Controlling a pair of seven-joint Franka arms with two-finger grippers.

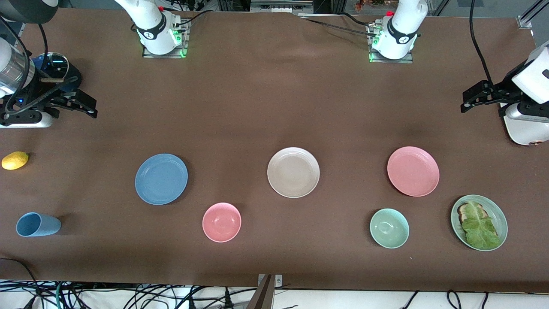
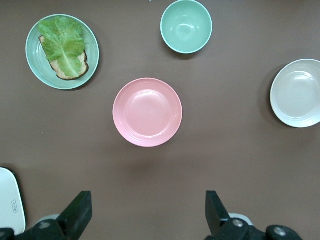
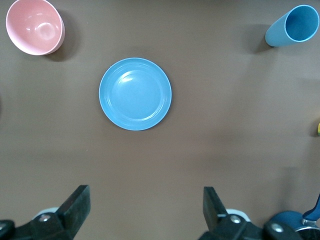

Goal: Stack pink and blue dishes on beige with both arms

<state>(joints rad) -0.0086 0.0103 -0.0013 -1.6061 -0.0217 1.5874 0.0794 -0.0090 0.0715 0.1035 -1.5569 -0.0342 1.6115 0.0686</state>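
Three flat plates lie in a row across the middle of the brown table. The blue plate (image 1: 161, 178) (image 3: 135, 93) is toward the right arm's end, the beige plate (image 1: 293, 172) (image 2: 297, 93) is in the middle, and the pink plate (image 1: 413, 171) (image 2: 147, 112) is toward the left arm's end. My right gripper (image 1: 88, 107) (image 3: 145, 200) hangs open and empty over the table's edge at the right arm's end. At the left arm's end, my left gripper (image 1: 465, 102) (image 2: 147, 205) hangs open and empty over bare table. Neither gripper touches a plate.
Nearer the front camera than the plates stand a pink bowl (image 1: 221, 222), a pale green bowl (image 1: 389, 228) and a green plate (image 1: 497, 212) with toast and lettuce. A blue cup (image 1: 37, 224) stands upright and a lemon (image 1: 15, 160) sits at the right arm's end.
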